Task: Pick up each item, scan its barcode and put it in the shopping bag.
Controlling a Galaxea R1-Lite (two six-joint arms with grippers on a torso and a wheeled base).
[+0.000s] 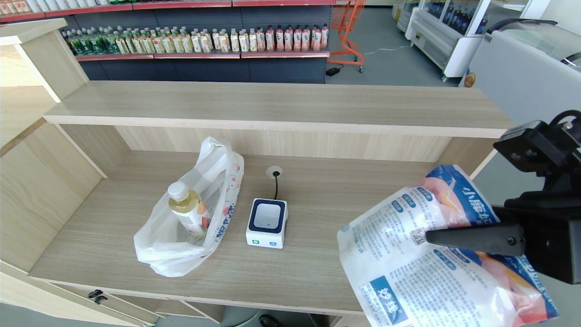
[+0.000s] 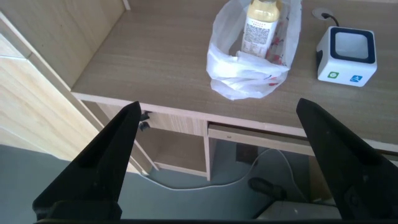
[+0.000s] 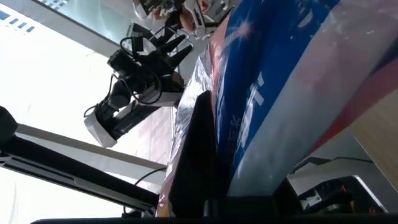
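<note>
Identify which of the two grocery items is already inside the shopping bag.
The white-capped drink bottle: it sits in the shopping bag beside the scanner. The blue-and-white snack pouch is held off the counter by the right gripper.

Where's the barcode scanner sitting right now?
Head view: the scanner stands on the counter, just right of the shopping bag; the right gripper holds a pouch farther right.

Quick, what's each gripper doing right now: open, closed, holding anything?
Left gripper: open, holding nothing.
Right gripper: closed on the snack pouch.
</note>
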